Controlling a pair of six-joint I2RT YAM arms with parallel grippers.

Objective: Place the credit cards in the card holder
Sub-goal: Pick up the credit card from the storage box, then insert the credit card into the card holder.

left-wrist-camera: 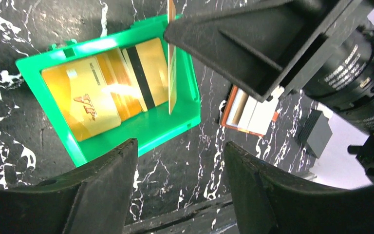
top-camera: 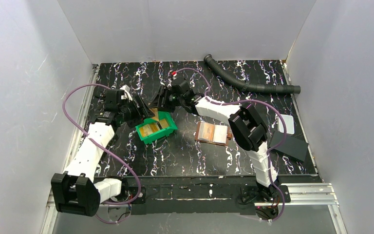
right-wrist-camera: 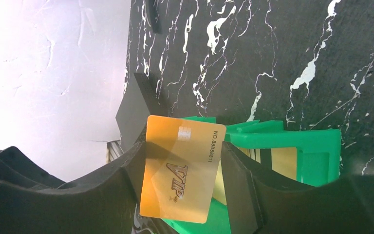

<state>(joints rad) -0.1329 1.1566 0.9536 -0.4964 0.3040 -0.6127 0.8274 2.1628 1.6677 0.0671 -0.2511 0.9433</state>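
Observation:
An orange credit card (right-wrist-camera: 182, 168) marked VIP hangs upright over the green bin (right-wrist-camera: 316, 146), and my right gripper (right-wrist-camera: 182, 151) is shut on its two side edges. From the left wrist that card (left-wrist-camera: 171, 63) shows edge-on above the bin (left-wrist-camera: 141, 129), where more yellowish-tan credit cards (left-wrist-camera: 92, 92) lie flat. My left gripper (left-wrist-camera: 180, 146) is open with nothing between its fingers, hovering over the bin's far-left corner. From above, both grippers, left (top-camera: 143, 108) and right (top-camera: 161, 101), meet over the bin's far end (top-camera: 168, 127). The brown card holder (top-camera: 213, 132) lies open to the bin's right.
A black corrugated hose (top-camera: 248, 83) curves across the far right of the table. A flat black sheet (top-camera: 289, 145) and a pale plate (top-camera: 286, 123) lie at the right edge. White walls close in three sides. The right arm's elbow (top-camera: 247, 127) hangs beside the card holder.

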